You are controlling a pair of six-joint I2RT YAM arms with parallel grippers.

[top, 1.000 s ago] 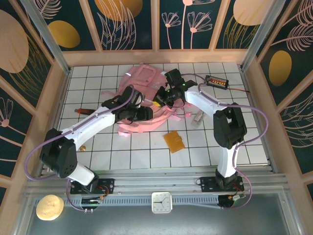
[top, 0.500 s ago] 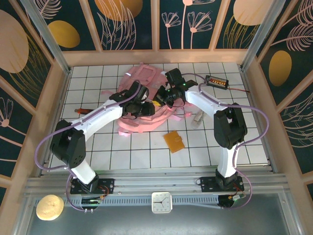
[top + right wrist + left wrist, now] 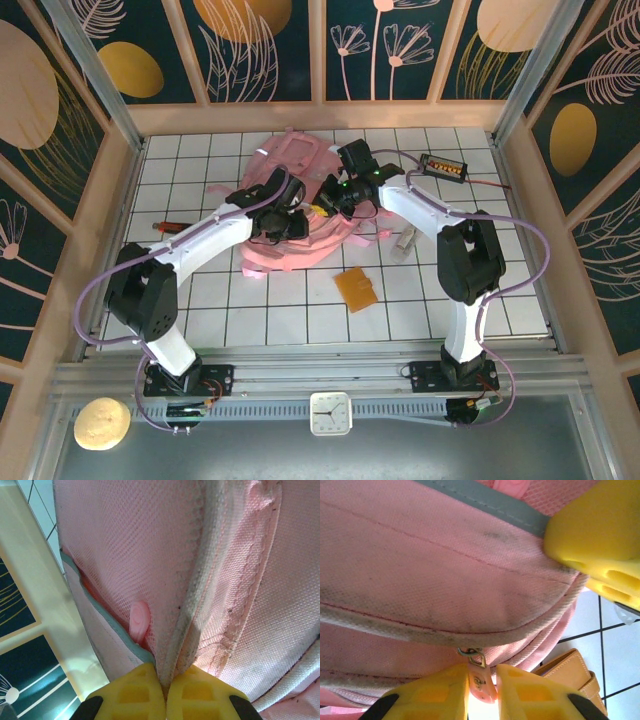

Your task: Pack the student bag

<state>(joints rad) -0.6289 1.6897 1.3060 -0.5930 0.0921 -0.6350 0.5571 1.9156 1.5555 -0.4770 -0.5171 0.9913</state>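
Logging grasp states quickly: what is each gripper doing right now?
Left gripper: closed on small pink zip pull of the large soft pink fabric backpack.
Right gripper: closed on the backpack's piped seam.

White arms, black joints, purple cables

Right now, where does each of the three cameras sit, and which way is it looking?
Top: fixed above and behind, looking down on the tiled table; left arm and right arm reach to the pink backpack.
Left wrist: rides the left arm, looking along the left pincer, shut on a zip pull.
Right wrist: rides the right arm, looking along the right pincer, pinching a backpack seam.
Shared: top and left wrist both show the tan wallet.
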